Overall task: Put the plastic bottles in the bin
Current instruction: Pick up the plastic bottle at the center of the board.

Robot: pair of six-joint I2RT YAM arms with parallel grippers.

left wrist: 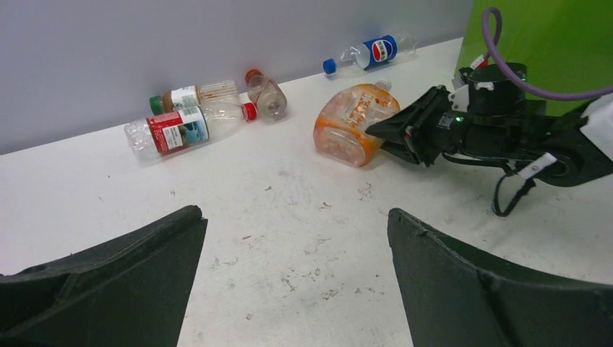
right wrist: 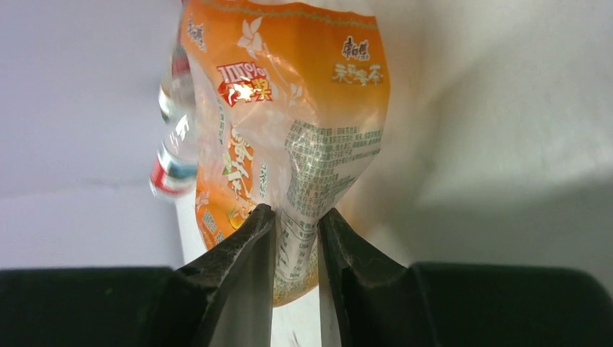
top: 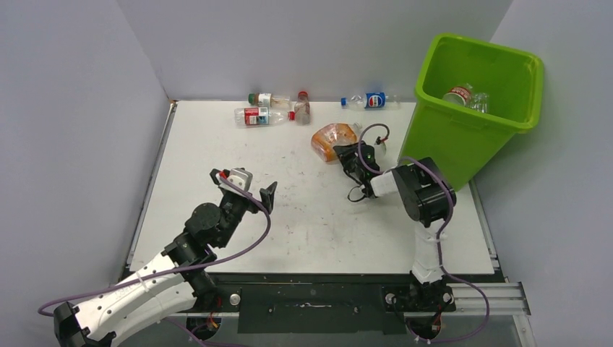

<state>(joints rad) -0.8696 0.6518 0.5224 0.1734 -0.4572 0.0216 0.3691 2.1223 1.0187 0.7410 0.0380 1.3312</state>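
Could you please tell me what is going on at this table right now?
The right end effector is shut on the crumpled orange bottle, which lies on the table near the lime-green bin. The bin already holds at least one bottle. The left end effector hangs open and empty. Four other bottles lie along the table's far edge.

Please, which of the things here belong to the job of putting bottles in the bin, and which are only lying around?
Part of the job:
- orange bottle, held in the right claw
- blue-label bottle
- red-label bottle
- green-cap bottle
- red-cap bottle
- green bin, with bottles inside

Not part of it:
- table
- purple cable
- grey wall
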